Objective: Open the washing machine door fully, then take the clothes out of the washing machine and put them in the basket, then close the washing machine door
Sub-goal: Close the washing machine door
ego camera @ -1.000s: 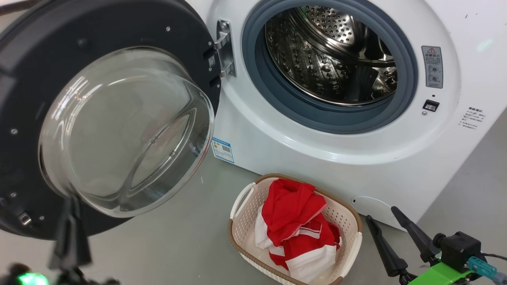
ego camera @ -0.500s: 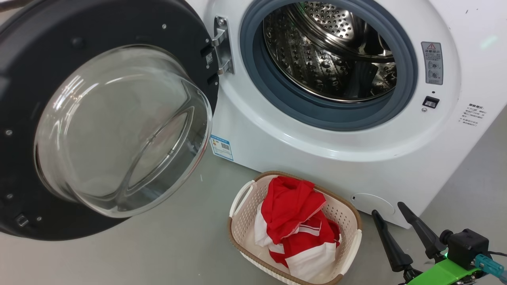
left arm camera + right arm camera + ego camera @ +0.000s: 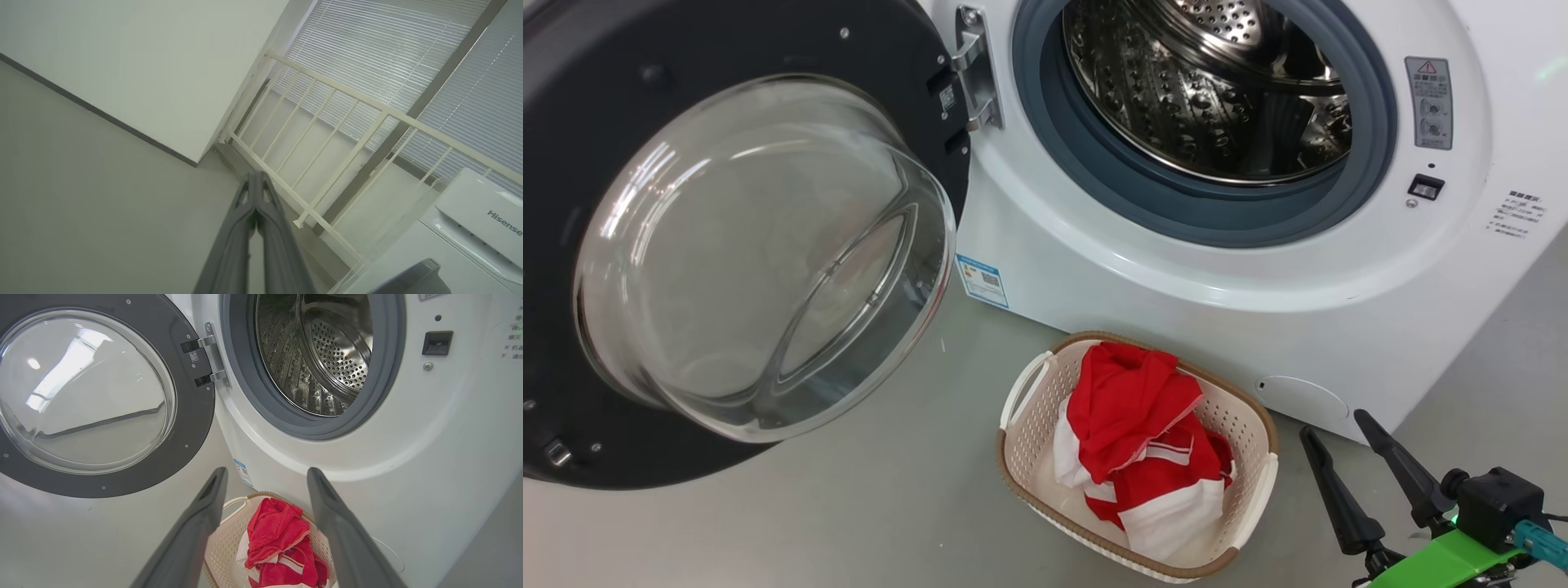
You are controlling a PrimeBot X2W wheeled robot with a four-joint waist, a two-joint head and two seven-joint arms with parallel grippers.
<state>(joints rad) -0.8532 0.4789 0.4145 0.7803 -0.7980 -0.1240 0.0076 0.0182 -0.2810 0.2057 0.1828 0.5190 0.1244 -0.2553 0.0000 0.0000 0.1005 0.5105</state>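
Red-and-white fabric clothes [image 3: 1139,445] lie heaped in the cream perforated basket [image 3: 1045,408] below the white washing machine [image 3: 1143,286], its black-rimmed glass door [image 3: 727,41] open wide for unloading (steel drum [image 3: 1176,98] bare); right gripper [image 3: 1333,423] spread, left gripper [image 3: 256,175] pinched together.

Laundry area: washing machine [image 3: 1094,269], basket [image 3: 1033,433]

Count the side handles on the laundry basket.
2. One handle is on the basket end facing the door; the other handle is on the end nearest the right gripper. Neither is hidden.
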